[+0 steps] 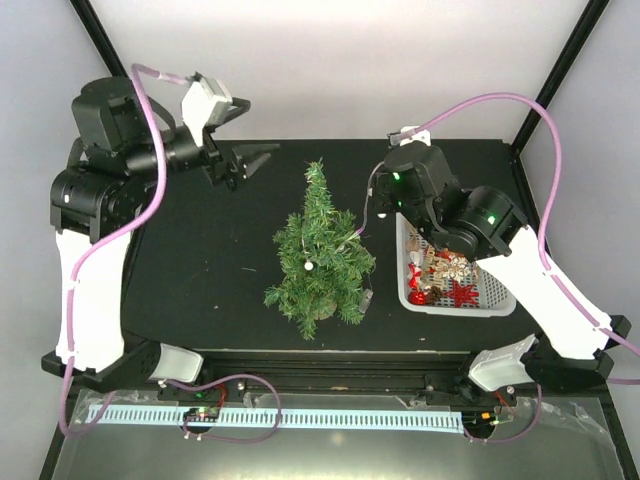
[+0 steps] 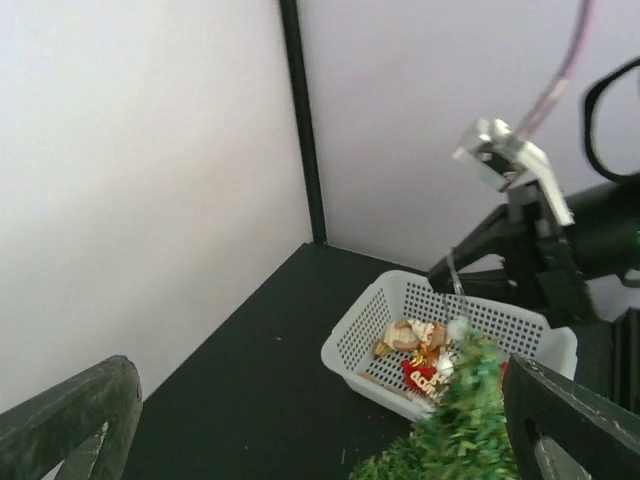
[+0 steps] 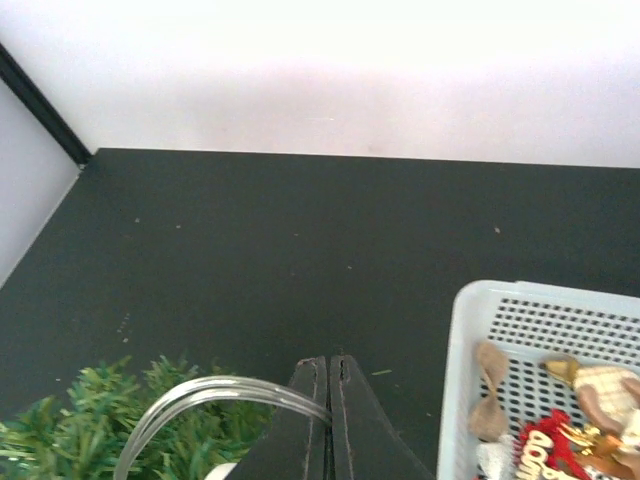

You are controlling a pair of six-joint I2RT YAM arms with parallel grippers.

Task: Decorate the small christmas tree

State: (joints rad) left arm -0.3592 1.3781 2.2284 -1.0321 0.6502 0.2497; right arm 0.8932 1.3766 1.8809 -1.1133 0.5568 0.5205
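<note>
No legible text, brand, no. or sign in any view. Only candidate: a red ornament [image 3: 553,452] in the white basket [image 3: 470,330], w/ gold raised letters on it. In the right wrist view the frame edge cuts the letters off, so no word can be made out. In the left wrist view the same piece shows gold marks, too blurred to read. From the top camera it's too small to tell.
</note>
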